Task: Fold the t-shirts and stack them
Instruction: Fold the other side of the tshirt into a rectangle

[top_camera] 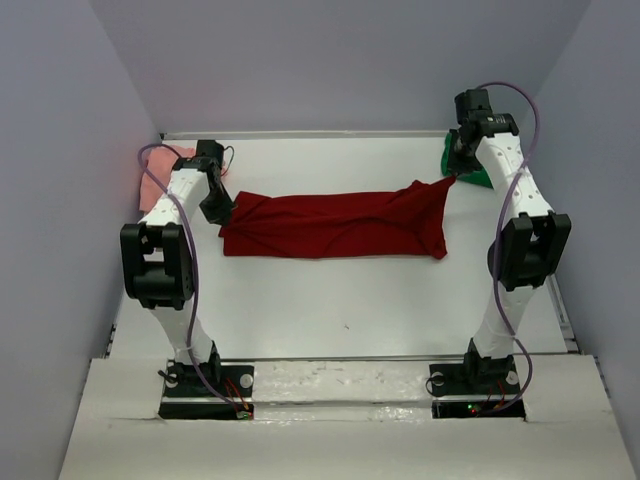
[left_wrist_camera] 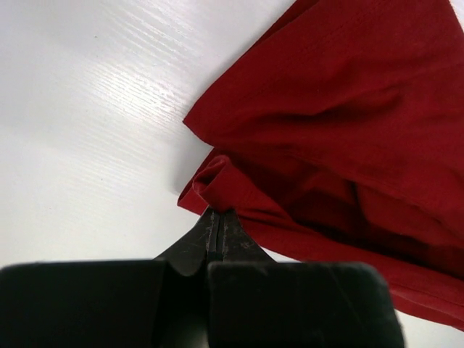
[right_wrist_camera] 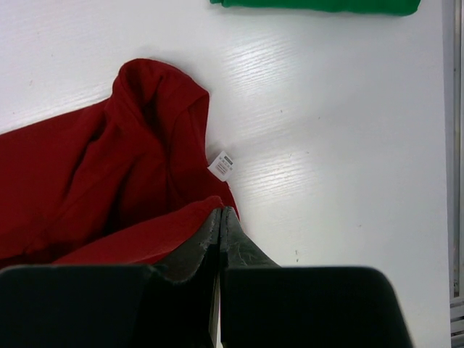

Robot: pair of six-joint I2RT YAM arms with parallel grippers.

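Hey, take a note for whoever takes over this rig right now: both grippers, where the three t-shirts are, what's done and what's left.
Grippers: the left gripper is shut on the left end of the dark red t-shirt. The right gripper is shut on its right end, close to the white label.
Shirts: the dark red t-shirt is stretched as a long band across the middle of the table. The pink t-shirt is in the back left corner, the green t-shirt in the back right, each lying apart.
Done: red looks narrowed to a band.
Left: finish its fold, then stack all three.
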